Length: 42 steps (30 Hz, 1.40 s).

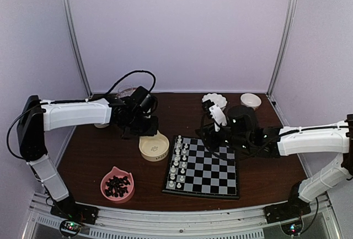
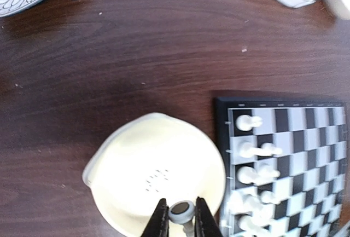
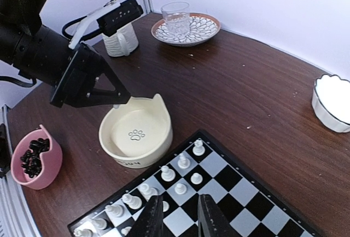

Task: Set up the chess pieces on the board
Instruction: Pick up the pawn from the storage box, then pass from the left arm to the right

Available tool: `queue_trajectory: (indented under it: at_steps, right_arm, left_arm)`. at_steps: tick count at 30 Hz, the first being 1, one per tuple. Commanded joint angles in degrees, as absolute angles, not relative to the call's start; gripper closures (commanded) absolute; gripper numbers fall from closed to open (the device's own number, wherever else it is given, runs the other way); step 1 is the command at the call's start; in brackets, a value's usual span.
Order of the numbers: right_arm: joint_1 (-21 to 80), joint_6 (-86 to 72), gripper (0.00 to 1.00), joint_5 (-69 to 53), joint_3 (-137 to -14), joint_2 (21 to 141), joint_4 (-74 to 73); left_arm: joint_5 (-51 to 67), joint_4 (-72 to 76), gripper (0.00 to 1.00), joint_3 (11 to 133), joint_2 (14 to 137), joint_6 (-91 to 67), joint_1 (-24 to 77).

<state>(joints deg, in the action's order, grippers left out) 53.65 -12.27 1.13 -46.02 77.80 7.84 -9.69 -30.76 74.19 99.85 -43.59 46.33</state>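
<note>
The black and grey board [image 1: 209, 173] lies on the brown table, with white chess pieces [image 1: 177, 164] standing in two columns along its left edge. My left gripper [image 2: 180, 208] is shut on a white chess piece [image 2: 182, 212] by its round base. It holds the piece above the empty cream paw-print bowl [image 2: 147, 171]. In the right wrist view the left gripper [image 3: 116, 102] hangs over that bowl [image 3: 135, 134]. My right gripper [image 3: 180, 198] is open and empty above the board [image 3: 257, 198], beside the standing pieces [image 3: 180, 163].
A pink bowl [image 1: 117, 185] of black pieces sits at the front left. A patterned plate [image 3: 186, 29] holding a glass and a white mug [image 3: 121, 40] stand at the back left. A scalloped white bowl [image 3: 331, 100] and another small bowl [image 1: 251, 100] are at the back right.
</note>
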Motion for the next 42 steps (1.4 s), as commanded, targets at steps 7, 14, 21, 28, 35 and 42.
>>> queue_trajectory:
  at_steps: [7,14,21,28,35,42]
  right_arm:
    - [58.43,-8.23,0.71,-1.71,-42.22,76.61,19.3]
    - [58.53,-8.79,0.61,-1.47,-40.94,77.49,22.08]
    - [58.54,-8.18,0.6,-2.15,-40.9,78.77,23.14]
    - [58.63,-7.7,0.58,-4.0,-41.57,80.07,23.11]
    - [58.8,-7.56,0.54,-3.99,-41.72,80.39,23.27]
    - [58.97,-9.2,0.62,-1.65,-42.52,81.82,23.62]
  left_arm:
    - [-2.51,-18.27,0.86,68.27,89.64,-60.47,51.96]
    - [-3.38,-8.74,0.85,65.72,89.47,-68.26,56.99]
    - [-4.47,-4.97,0.85,65.92,90.7,-71.1,59.6]
    - [-2.87,-2.6,0.84,66.01,91.88,-72.55,59.71]
    - [-2.65,-1.32,0.85,65.84,92.43,-73.39,60.21]
    - [-1.19,1.45,0.84,66.08,94.26,-74.6,60.73]
